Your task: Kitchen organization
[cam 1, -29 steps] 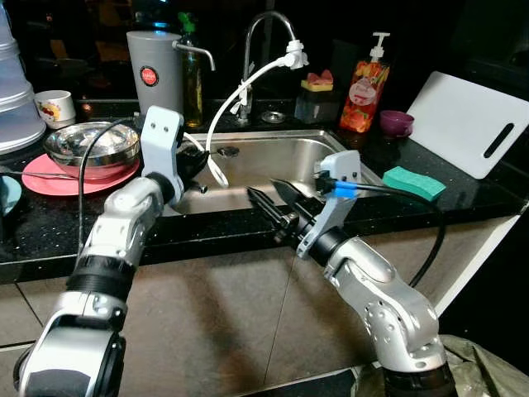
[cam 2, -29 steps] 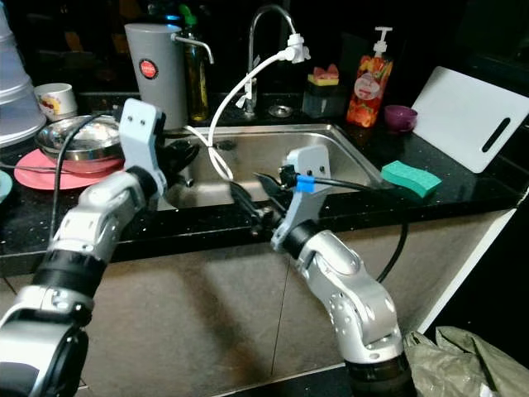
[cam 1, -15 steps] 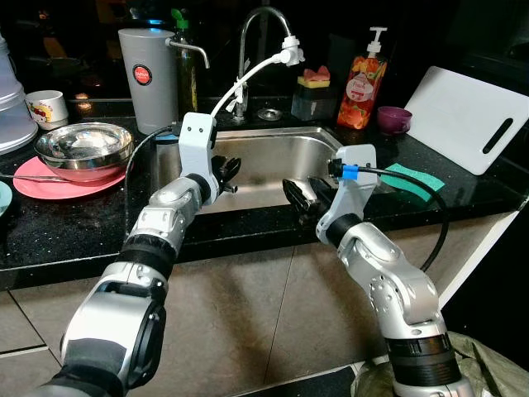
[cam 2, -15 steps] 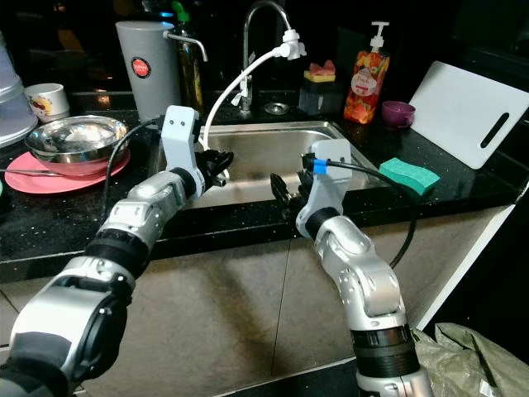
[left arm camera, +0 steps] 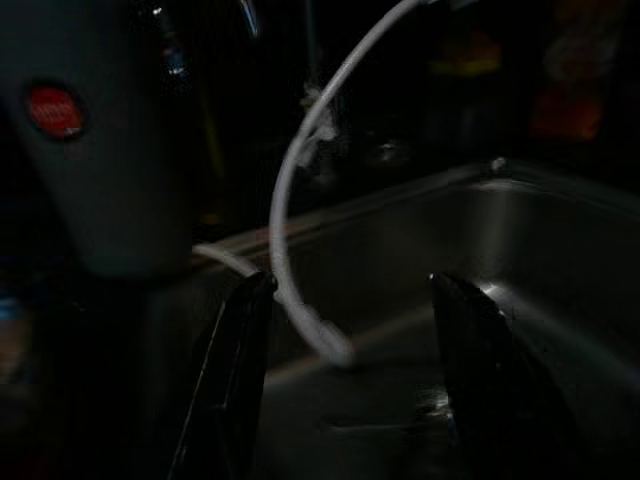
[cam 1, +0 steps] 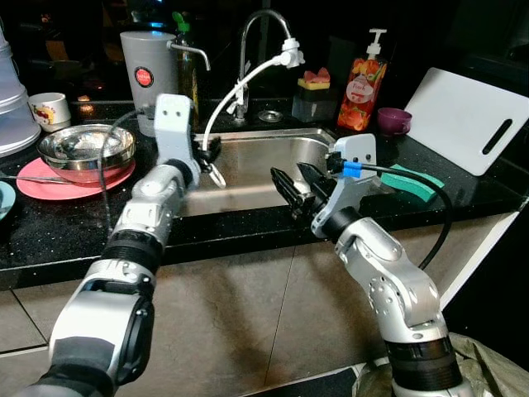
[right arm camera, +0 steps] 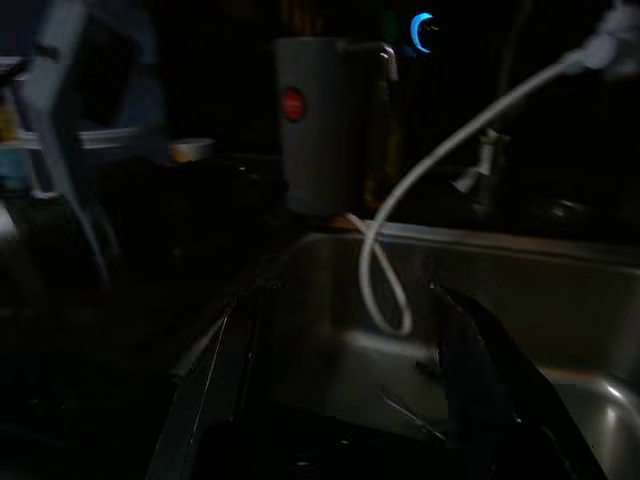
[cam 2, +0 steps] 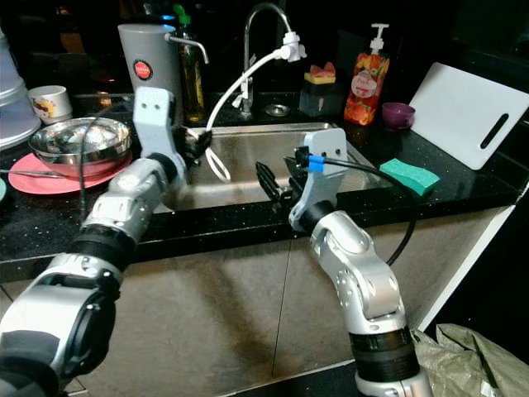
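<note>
Left gripper (cam 1: 208,157) hovers at the sink's left rim, fingers spread apart and holding nothing, with the dangling white hose (cam 1: 235,95) hanging just beyond its tips. Looking far left on the black tabletop (cam 1: 50,219), a steel bowl (cam 1: 81,145) sits on a pink plate (cam 1: 45,180), a small cup (cam 1: 48,107) behind it, and a grey jug (cam 1: 149,70) stands by the sink corner. Nothing here looks put away yet, so the organising seems barely begun.

Moving to the middle, the steel sink (cam 1: 273,153) lies under the faucet (cam 1: 260,25), and the hose loops down into the basin.

Right gripper (cam 1: 291,184) is poised over the sink's front edge, fingers likewise parted, empty, touching nothing as far as can be seen.

Further right, a soap bottle (cam 1: 364,83) and a sponge holder (cam 1: 314,95) stand at the back, a purple bowl (cam 1: 395,121) beside them, a green sponge (cam 1: 413,178) near the front edge, and a white cutting board (cam 1: 471,120) leans at the far end. All of it remains to be sorted.
</note>
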`<state>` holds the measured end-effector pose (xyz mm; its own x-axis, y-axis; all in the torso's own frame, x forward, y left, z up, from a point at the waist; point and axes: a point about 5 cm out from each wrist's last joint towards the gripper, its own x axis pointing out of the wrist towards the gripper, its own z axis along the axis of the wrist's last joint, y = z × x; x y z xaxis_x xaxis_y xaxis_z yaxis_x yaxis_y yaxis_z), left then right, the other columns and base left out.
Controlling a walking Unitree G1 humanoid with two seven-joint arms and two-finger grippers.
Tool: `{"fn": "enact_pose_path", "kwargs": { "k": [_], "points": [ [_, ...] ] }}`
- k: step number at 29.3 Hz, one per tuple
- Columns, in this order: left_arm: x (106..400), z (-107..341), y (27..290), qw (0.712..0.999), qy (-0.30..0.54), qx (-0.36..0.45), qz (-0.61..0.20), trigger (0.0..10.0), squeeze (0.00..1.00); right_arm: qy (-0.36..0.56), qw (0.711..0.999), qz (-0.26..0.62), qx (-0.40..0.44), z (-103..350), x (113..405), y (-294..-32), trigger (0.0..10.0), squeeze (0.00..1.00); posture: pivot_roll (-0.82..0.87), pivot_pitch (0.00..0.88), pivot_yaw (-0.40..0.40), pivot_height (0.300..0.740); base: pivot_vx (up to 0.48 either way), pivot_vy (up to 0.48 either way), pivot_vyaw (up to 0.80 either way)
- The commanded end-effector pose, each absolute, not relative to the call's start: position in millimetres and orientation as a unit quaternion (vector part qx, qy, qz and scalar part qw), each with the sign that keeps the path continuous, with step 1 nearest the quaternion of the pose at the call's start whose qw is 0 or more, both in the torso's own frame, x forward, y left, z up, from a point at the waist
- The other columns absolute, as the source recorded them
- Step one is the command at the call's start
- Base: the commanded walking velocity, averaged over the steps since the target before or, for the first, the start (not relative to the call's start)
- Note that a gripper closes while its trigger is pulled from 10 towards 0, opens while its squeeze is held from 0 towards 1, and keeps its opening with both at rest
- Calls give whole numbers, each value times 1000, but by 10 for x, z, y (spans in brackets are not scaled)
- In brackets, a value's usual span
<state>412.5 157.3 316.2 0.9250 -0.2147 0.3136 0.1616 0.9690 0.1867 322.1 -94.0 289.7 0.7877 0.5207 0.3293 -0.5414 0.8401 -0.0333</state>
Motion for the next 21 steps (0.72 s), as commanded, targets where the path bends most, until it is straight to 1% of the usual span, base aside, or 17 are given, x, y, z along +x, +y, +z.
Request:
{"fn": "enact_pose_path", "kwargs": {
  "k": [1,2,3,5,7,9,10,15,17,18,20,21],
  "points": [
    [4080,3117,1654,972,-163,137,-94,10000,0,-175,940,290,30,2897,3163,-940,10000,0,-14,120,-30,740,0,0,0],
    [4080,3117,1654,972,-163,137,-94,10000,0,-175,940,290,30,2897,3163,-940,10000,0,-14,120,-30,740,0,0,0],
    [4059,3110,1710,970,-159,159,-88,10000,0,-176,940,291,30,2895,3151,-950,10000,0,-11,126,-27,740,0,0,0],
    [4026,3102,1877,968,-148,196,-45,10000,0,-179,940,289,30,2892,3135,-981,10000,0,-4,129,-27,740,0,0,0],
    [4006,3092,2006,969,-140,204,-9,10000,0,-180,940,287,31,2890,3128,-1002,10000,0,5,132,-33,740,0,0,0],
    [3990,3045,2230,973,-124,187,57,10000,0,-180,941,285,33,2884,3132,-1015,10000,0,5,132,-33,740,0,0,0],
    [3990,3045,2230,973,-124,187,57,10000,0,-180,941,285,33,2884,3132,-1015,10000,0,5,132,-33,740,0,0,0],
    [3936,3024,2468,969,-118,172,136,10000,0,-186,937,294,35,2915,3127,-992,10000,0,4,131,-40,740,0,0,0],
    [3923,3030,2502,967,-118,169,147,10000,0,-188,936,295,35,2924,3122,-989,10000,0,4,131,-40,740,0,0,0],
    [3880,3038,2566,965,-118,160,170,10000,0,-191,935,298,36,2937,3103,-989,10000,0,4,131,-40,740,0,0,0],
    [3860,3033,2600,964,-116,152,183,10000,0,-192,934,299,37,2939,3096,-991,10000,0,7,130,-39,740,0,0,0],
    [3828,3020,2645,961,-113,144,205,10000,0,-192,934,299,37,2940,3090,-994,10000,0,10,130,-39,740,0,0,0]
  ]
}}
